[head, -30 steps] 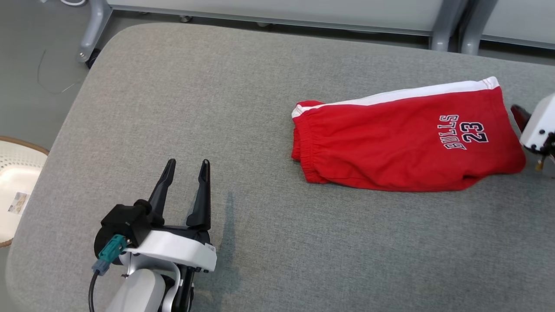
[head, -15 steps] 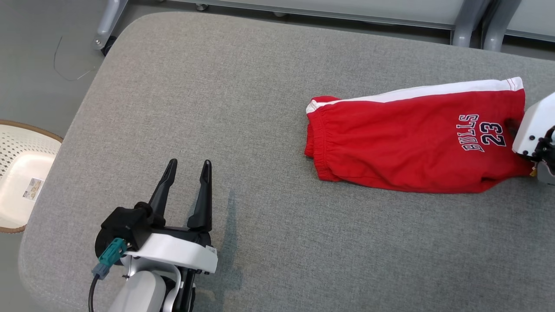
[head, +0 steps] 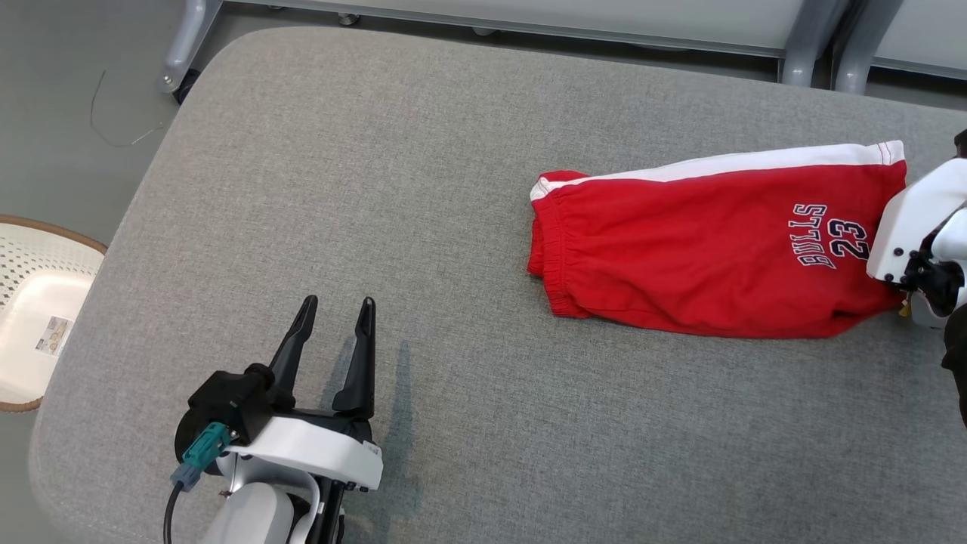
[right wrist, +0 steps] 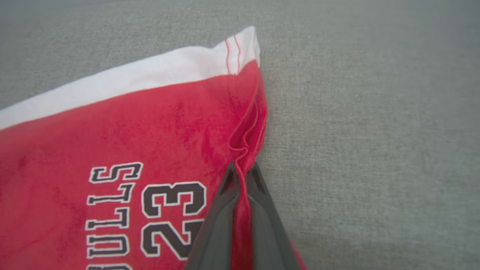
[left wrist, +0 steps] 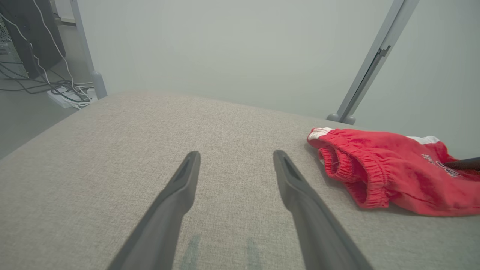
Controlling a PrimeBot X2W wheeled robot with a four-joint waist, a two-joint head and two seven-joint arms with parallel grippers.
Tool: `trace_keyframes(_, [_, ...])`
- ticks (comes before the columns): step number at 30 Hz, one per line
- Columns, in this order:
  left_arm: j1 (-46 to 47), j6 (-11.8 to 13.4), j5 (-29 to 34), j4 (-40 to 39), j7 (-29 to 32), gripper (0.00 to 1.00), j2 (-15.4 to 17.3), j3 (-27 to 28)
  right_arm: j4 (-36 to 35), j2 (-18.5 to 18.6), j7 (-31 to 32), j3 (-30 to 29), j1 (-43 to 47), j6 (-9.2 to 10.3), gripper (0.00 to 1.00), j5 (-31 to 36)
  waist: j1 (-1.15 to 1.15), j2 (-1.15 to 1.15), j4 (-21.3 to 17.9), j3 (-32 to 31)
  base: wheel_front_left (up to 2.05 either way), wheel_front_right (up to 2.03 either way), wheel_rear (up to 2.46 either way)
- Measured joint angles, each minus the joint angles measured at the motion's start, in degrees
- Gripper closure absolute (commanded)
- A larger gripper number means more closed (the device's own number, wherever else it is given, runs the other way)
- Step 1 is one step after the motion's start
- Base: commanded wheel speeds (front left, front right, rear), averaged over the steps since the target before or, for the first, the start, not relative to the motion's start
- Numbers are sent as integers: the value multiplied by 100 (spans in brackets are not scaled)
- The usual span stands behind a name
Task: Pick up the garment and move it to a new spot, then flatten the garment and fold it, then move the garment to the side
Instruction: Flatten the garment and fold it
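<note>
The garment (head: 702, 245) is a pair of red shorts with a white side stripe and "BULLS 23" lettering, lying folded on the grey table's right half. Its elastic waistband (left wrist: 348, 168) faces my left arm. My right gripper (right wrist: 242, 170) is shut on the hem edge of the garment (right wrist: 112, 123), pinching a ridge of red cloth between its fingers. In the head view the right gripper's white wrist housing (head: 910, 219) covers that hem corner. My left gripper (head: 336, 313) stands open above bare table at the lower left, well apart from the shorts.
The grey padded table (head: 393, 189) has rounded corners and a drop-off on its left side. A white perforated basket (head: 34, 317) sits on the floor beyond that left edge. Metal frame legs (head: 804, 45) stand behind the table.
My right gripper has moved in over the hem of the shorts and shut on it. The head camera shifted a little; the left gripper stays open in the same place.
</note>
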State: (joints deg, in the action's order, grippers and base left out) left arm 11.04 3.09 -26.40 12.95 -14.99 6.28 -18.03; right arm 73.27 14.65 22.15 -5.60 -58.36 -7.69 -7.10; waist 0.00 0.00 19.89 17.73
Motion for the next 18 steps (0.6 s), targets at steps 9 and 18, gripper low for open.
trace_keyframes(9, [-52,9,-47,43,0,0,14,70,-52,69,-569,-212,229,4,100,510,0,0,-107,-219,0,0,0])
trace_keyframes(18, [-212,64,-138,12,1,0,30,155,-412,379,-745,-386,422,19,100,765,0,0,-382,-517,0,0,0])
